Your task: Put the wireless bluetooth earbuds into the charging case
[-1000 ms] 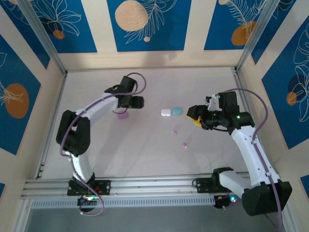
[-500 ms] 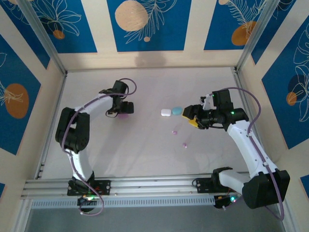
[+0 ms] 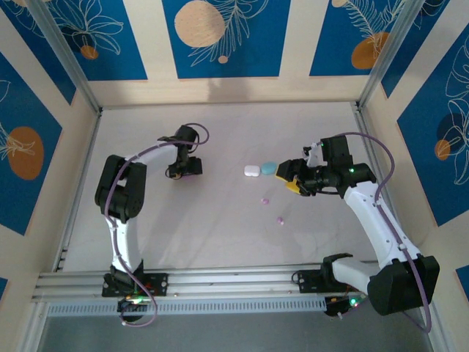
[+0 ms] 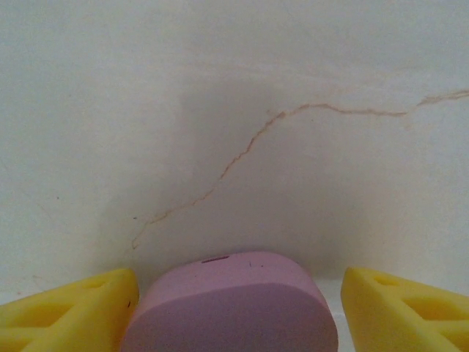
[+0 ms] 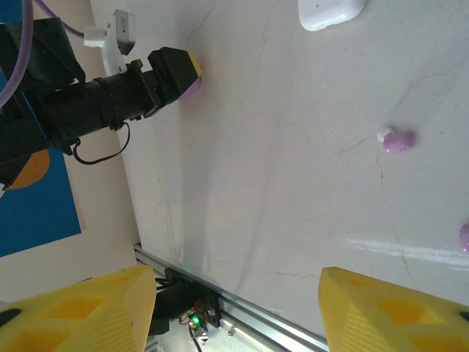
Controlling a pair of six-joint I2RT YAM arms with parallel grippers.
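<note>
top external view: the left gripper (image 3: 187, 168) sits low over the pink charging case (image 4: 231, 304) at the left of the table (image 3: 220, 242). left wrist view: its yellow fingers (image 4: 69, 315) flank that case, one touching its side, the other just beside it with a thin sliver of table between; whether they truly pinch it i cannot tell. the right gripper (image 3: 291, 177) hovers just right of the teal case (image 3: 270, 168), which lies beside the white case (image 3: 252, 171). right wrist view: its fingers stand spread with nothing between them. a pink earbud (image 3: 265, 199) lies loose on the table near the teal case, and a second pink earbud (image 3: 280, 219) lies nearer the arms, both well apart from the pink charging case.
</note>
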